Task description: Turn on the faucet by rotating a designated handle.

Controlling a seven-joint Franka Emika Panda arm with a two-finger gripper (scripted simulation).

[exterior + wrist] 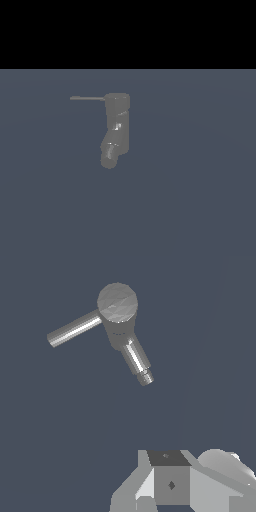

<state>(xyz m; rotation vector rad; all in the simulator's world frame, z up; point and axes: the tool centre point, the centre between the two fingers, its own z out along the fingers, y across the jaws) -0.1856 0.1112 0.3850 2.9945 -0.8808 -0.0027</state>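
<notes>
The faucet (118, 127) is a dull grey upright cylinder on the blue-grey floor, with its angled spout (109, 155) at the lower end. Its handle (87, 98), a thin straight rod, sticks out from the top cap toward the exterior view's left. The wrist view looks down on the faucet's round cap (117, 302), with the handle (74, 330) and the spout (136, 358) spreading out from it. Only grey and white parts of my gripper (170, 481) show at that picture's edge, well apart from the faucet. Its jaws cannot be made out. The exterior view does not show the gripper.
A flat blue-grey floor (200, 190) lies all around the faucet, below a black background. No other objects show.
</notes>
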